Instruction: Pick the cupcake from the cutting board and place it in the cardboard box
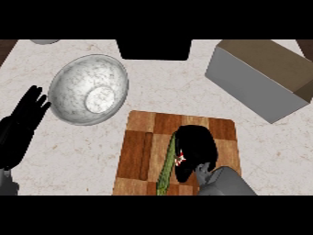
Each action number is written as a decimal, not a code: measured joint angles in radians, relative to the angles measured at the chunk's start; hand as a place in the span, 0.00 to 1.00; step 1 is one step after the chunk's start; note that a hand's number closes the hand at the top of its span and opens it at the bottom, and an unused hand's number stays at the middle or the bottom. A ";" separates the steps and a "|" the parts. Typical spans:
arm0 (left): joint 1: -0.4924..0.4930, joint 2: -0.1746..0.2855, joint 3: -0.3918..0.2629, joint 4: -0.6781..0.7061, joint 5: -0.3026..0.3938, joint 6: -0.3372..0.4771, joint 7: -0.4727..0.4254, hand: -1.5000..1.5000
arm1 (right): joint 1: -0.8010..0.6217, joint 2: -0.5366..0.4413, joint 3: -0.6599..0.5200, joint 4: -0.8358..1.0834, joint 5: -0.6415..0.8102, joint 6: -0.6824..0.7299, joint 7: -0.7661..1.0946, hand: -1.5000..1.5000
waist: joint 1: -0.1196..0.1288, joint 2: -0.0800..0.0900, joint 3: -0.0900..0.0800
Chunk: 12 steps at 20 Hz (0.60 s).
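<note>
**Right hand over the cupcake on the board, box waiting far right**

Nearest the lower edge, the right hand (198,149) sits as a dark mass on top of the cupcake (181,159). Only a red-and-white fleck of the cupcake shows at the hand's left side. I cannot tell whether the hand grips the cupcake or merely covers it. The cupcake is on the right half of the wooden cutting board (142,137), just beside a long green strip (167,167) that runs up the board.

The cupcake is likely light, soft and crumbly, with a topping that smears if pressed. The safer hold is probably low on its sides, at the base, keeping it upright and leaving the top alone.

At the left edge the left hand (19,126) rests open, fingers up, holding nothing. Beyond it a speckled bowl (84,87) lies tilted on the counter (70,151). Farthest, at upper right and well apart from the board, the cardboard box (260,85) stands at an angle.
</note>
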 measured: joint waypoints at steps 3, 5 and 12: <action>0.010 -0.004 0.000 -0.006 -0.004 -0.002 -0.004 0.50 | -0.116 -0.010 -0.028 0.107 -0.030 0.037 -0.128 1.00 | 0.002 -0.001 0.000; 0.008 -0.004 0.004 -0.006 -0.004 -0.002 0.004 0.50 | -0.189 -0.002 -0.046 0.198 -0.019 0.022 -0.196 1.00 | -0.002 -0.003 0.000; 0.006 0.006 0.038 0.014 0.001 -0.028 0.002 0.50 | -0.299 -0.001 -0.089 0.259 0.053 -0.043 -0.303 1.00 | -0.018 -0.008 0.000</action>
